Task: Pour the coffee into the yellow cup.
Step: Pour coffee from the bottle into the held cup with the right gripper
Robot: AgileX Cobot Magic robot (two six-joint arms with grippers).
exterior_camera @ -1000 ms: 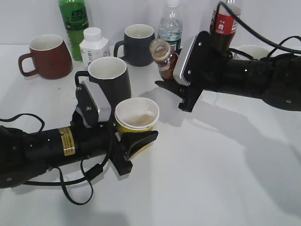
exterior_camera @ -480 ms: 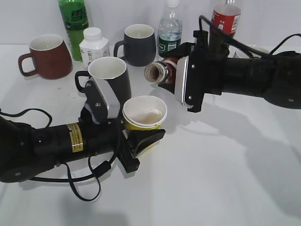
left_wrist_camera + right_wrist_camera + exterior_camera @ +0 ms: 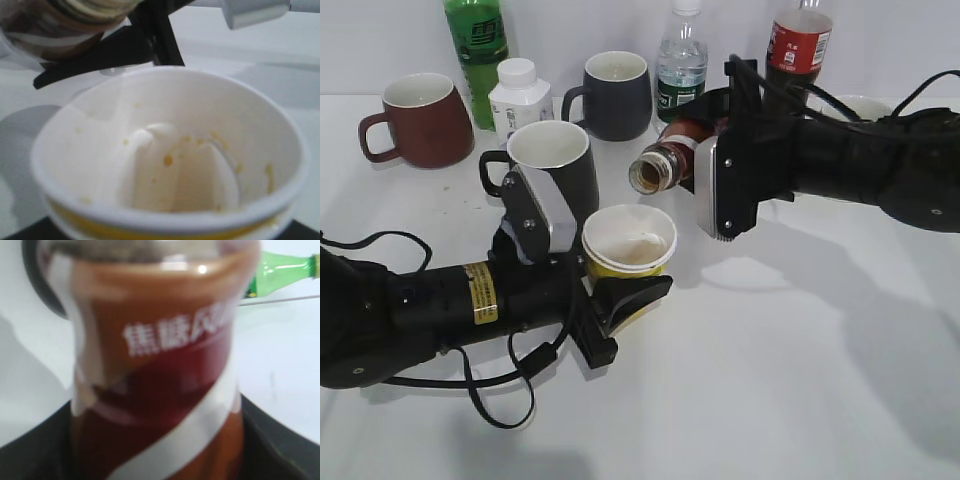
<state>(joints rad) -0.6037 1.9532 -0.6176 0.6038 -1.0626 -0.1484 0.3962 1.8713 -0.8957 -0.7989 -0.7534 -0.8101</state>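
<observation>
Now the right gripper (image 3: 688, 165) is clamped around the small brown coffee bottle with the swirled brown and white label (image 3: 672, 158), tipped over so its open mouth faces down-left, poised just above and behind the small yellow paper cup with the white rolled rim (image 3: 628, 243). Down below, the left gripper (image 3: 610, 290) grips that cup by its yellow wall and holds it upright near the middle of the white table (image 3: 800, 360). From the left wrist, the cup's white inside (image 3: 175, 165) shows only a few yellowish specks, no dark liquid. Just behind the cup stands a black handled mug (image 3: 552, 165).
</observation>
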